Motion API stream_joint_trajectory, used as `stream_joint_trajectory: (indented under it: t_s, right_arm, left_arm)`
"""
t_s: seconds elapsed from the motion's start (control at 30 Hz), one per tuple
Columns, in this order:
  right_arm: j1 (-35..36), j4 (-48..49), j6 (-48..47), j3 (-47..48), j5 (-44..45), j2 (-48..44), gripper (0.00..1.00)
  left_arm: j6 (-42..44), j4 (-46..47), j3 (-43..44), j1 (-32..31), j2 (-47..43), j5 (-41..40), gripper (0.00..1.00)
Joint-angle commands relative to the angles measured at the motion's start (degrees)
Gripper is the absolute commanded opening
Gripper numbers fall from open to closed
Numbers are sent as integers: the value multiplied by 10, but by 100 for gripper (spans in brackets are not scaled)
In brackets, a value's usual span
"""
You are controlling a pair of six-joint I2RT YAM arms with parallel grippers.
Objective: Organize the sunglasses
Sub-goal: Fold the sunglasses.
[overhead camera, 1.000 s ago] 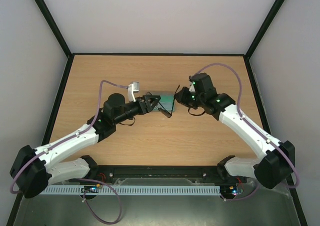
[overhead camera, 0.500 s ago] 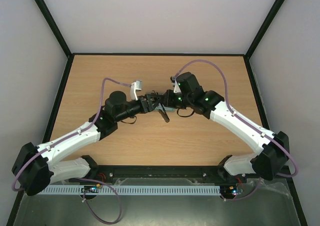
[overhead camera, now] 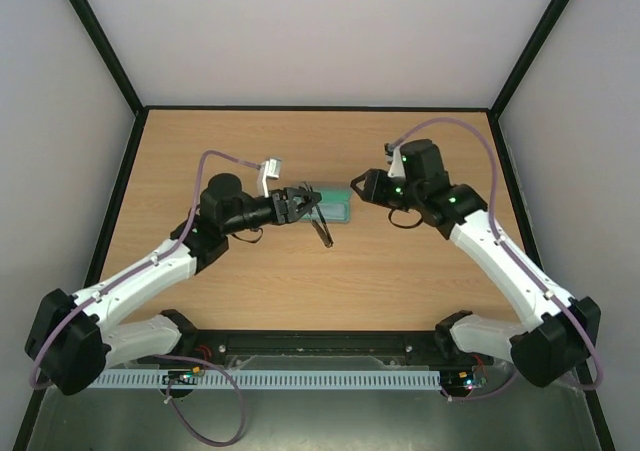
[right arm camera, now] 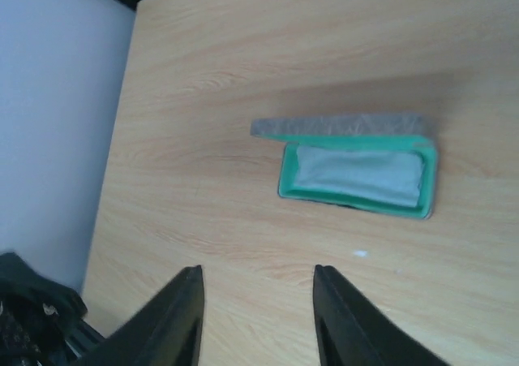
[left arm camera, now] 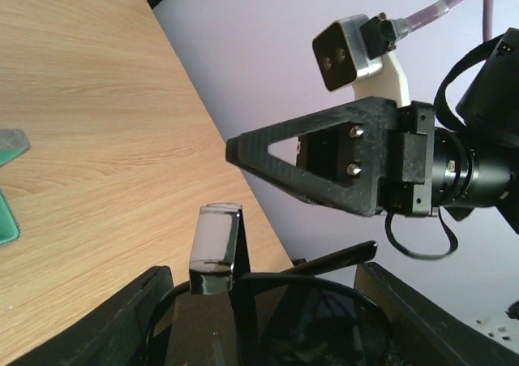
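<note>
The left gripper (overhead camera: 303, 206) clamps the sunglasses (left arm camera: 284, 317). The right gripper (right arm camera: 258, 301) gapes, the open case (right arm camera: 357, 175) just ahead.

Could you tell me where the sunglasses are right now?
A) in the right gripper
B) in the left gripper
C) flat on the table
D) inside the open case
B: the sunglasses sit in the left gripper, dark lenses between its fingers, and the right gripper is open with nothing in it.
</note>
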Motion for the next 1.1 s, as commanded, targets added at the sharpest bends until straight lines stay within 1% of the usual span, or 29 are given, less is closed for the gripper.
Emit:
stream_joint_trajectory:
  t_s: [0.0, 0.13, 0.2, 0.3, 0.37, 0.4, 0.43, 0.47, 0.6, 0.7, 0.8, 0.93, 1.07]
  right_arm:
    - [-20, 12, -54, -19, -75, -46, 46]
    - [-24, 63, -74, -80, -164, -92, 69]
    - [-25, 112, -65, -120, -237, -113, 74]
    - [-24, 267, 21, -204, -375, -154, 75]
    - [-24, 365, 91, -245, -406, -170, 75]
    - [-24, 418, 145, -254, -432, -174, 75]
    - [-24, 451, 170, -257, -445, -172, 75]
    - [-22, 457, 173, -251, -447, -166, 74]
    - [-11, 378, 109, -206, -439, -132, 64]
    - [1, 363, 94, -187, -436, -118, 58]
    - [25, 281, 36, -157, -417, -99, 58]
    - [55, 270, 21, -150, -405, -82, 56]
    - [72, 247, 6, -134, -391, -76, 54]
  left_arm:
    - [13, -5, 9, 25, -27, 100, 63]
    - [-1, -11, -5, 56, -55, 145, 63]
    - [-7, -16, -9, 67, -66, 165, 63]
    - [-15, -20, -13, 74, -77, 192, 63]
    - [-20, -18, -15, 75, -81, 207, 63]
    - [-23, -16, -16, 75, -81, 214, 63]
    - [-26, -13, -18, 75, -82, 222, 63]
    - [-29, -11, -21, 75, -81, 232, 63]
    - [-53, 23, -33, 75, -73, 267, 63]
    - [-75, 53, -43, 75, -65, 286, 63]
    - [-106, 95, -53, 75, -58, 303, 64]
    - [-150, 156, -64, 75, -46, 320, 64]
    - [-165, 176, -69, 75, -39, 326, 64]
